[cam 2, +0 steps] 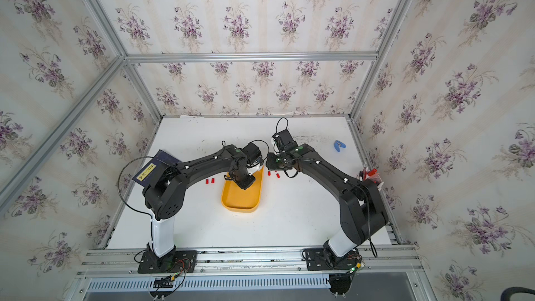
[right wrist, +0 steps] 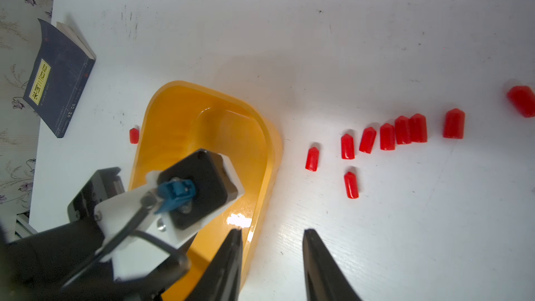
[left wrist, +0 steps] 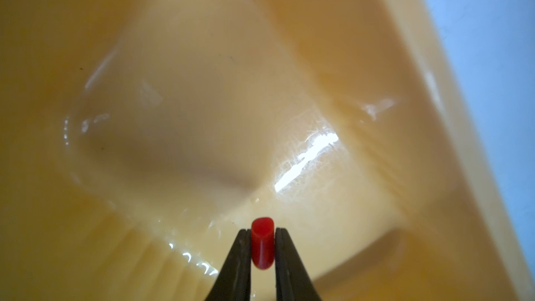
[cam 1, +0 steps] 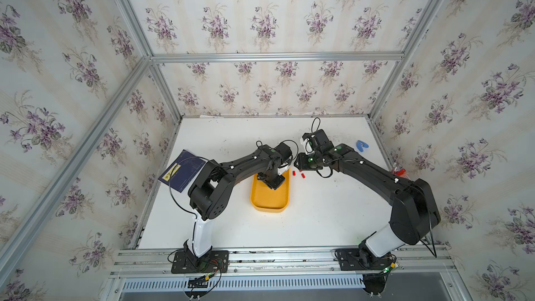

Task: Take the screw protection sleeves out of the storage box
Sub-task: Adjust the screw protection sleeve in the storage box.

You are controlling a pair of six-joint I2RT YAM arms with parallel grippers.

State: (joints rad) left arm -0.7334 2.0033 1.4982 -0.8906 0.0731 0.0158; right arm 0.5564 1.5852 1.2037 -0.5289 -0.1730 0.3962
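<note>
White tabletop (cam 1: 318, 215), bounded on all sides by aluminium rails, carries the storage box (cam 1: 269, 208) near its centre; we note a broad stretch of bare surface between the box and the near rail. We find the left gripper (left wrist: 262, 231) low inside the box, its fingers pinched on one red sleeve (left wrist: 262, 246), close above the glossy floor and near the curved inner wall. The right gripper (right wrist: 273, 231) hangs at the box rim on the right arm's side, jaws standing apart with nothing between them: one finger above the rim, the other above bare table. Loose sleeves (right wrist: 388, 137) lie in a ragged row on the table outside that rim, apart from the box wall. In a top view we see two further sleeves (cam 2: 210, 181) beside the opposite rim. A dark blue booklet (cam 1: 182, 173) lies at the left table edge, and a small blue object (cam 1: 361, 146) lies toward the far right corner, well apart from both arms.
</note>
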